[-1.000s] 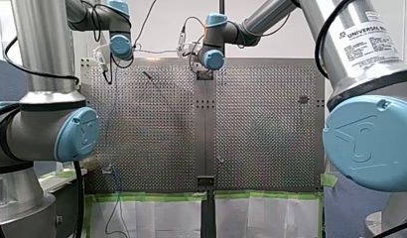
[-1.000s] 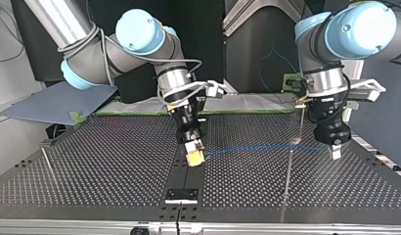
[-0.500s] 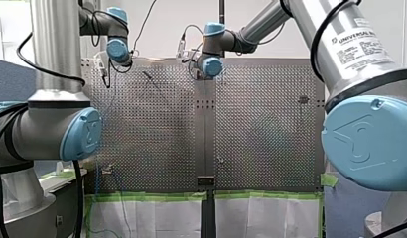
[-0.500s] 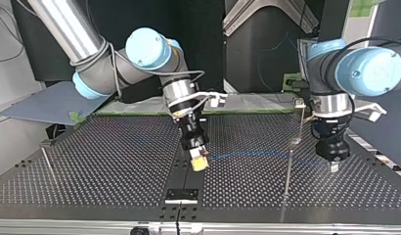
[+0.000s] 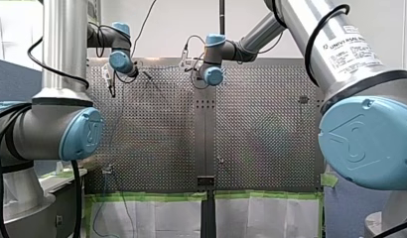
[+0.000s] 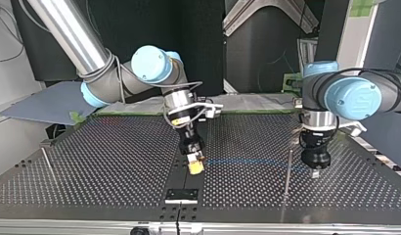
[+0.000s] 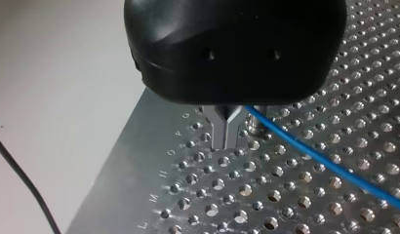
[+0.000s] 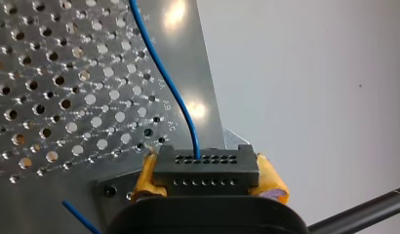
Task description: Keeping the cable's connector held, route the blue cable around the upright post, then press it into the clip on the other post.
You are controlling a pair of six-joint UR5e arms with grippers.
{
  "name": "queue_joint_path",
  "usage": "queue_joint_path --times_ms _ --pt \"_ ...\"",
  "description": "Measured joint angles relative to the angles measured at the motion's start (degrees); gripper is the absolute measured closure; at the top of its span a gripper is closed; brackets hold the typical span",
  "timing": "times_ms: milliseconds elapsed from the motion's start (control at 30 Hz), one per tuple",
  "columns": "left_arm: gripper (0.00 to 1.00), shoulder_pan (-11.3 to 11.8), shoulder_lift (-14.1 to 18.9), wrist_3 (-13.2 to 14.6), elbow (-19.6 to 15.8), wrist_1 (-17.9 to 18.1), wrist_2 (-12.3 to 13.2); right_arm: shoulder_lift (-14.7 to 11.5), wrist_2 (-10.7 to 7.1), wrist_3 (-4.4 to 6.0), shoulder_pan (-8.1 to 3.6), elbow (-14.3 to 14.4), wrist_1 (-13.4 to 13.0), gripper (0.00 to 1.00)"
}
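Observation:
In the right wrist view my right gripper point(image 8: 205, 171) is shut on the black connector point(image 8: 205, 165), gripped between its yellow pads point(image 8: 271, 183). The blue cable point(image 8: 164, 73) leaves the connector and runs over the perforated plate. In the top view the cable point(image 6: 252, 162) stretches taut from my right gripper point(image 6: 195, 166) to my left gripper point(image 6: 314, 171). That gripper stands low, just beside the thin upright post point(image 6: 288, 171). In the left wrist view my left gripper point(image 7: 227, 139) has its metal fingers together, and the cable point(image 7: 330, 163) comes out at their side.
A second thin post point(image 6: 48, 164) stands near the top view's left edge. A black bracket point(image 6: 182, 195) sits on the plate's centre seam below my right gripper. In the front view the cable point(image 5: 108, 148) hangs over the table's near edge by green tape point(image 5: 147, 196).
Both grippers have sunk toward the plate. In the top view my left gripper slid left and down toward the post, taking the cable with it. My right gripper shifted slightly down.

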Motion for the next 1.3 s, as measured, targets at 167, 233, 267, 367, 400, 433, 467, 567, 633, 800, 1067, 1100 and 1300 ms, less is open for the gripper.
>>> queue_joint_path --times_ms 167,233,267,367,400,433,467,567,633,800,1067,1100,1300 --pt "1.00 0.09 -1.65 -0.23 1.02 0.65 1.29 0.25 -0.01 0.37 -0.63 -0.03 -1.34 1.00" --pt "1.00 0.14 -2.06 -0.46 1.15 1.09 1.54 0.44 -0.03 0.52 -0.93 -0.05 -1.65 1.00" --pt "1.00 0.19 -2.29 -0.63 1.17 1.31 1.68 0.56 -0.06 0.56 -1.07 -0.05 -1.73 1.00" --pt "1.00 0.37 -3.54 -1.07 1.20 1.78 2.12 1.12 -0.18 0.62 -1.42 -0.07 -1.86 1.00" --pt "1.00 0.40 -4.00 -1.11 1.20 1.85 2.19 1.33 -0.21 0.62 -1.49 -0.08 -1.87 1.00" --pt "1.00 0.43 -4.66 -1.15 1.21 1.91 2.27 1.63 -0.23 0.63 -1.55 -0.07 -1.89 1.00" --pt "1.00 0.45 -5.13 -1.16 1.21 1.96 2.31 1.86 -0.24 0.63 -1.59 -0.08 -1.89 1.00" --pt "1.00 0.53 -6.13 -1.37 1.22 2.37 2.47 2.68 -0.25 0.62 -1.63 -0.09 -1.89 1.00" --pt "1.00 0.63 -6.43 -1.66 1.23 2.75 2.54 3.45 -0.26 0.56 -1.63 -0.09 -1.86 1.00" --pt "1.00 0.80 -6.96 -3.16 1.23 4.27 3.08 5.23 -0.26 0.34 -1.49 -0.08 -1.80 1.00" --pt "0.88 0.27 -8.80 -4.51 1.23 5.58 4.22 8.43 -0.34 0.20 -0.74 -0.07 -1.00 1.00" --pt "0.88 0.25 -8.91 -4.87 1.23 5.84 4.26 8.83 -0.34 0.19 -0.67 -0.06 -0.77 1.00" --pt "0.44 0.10 -9.30 -7.65 1.23 6.91 4.37 10.77 -0.31 0.07 -0.34 -0.02 0.73 1.00"
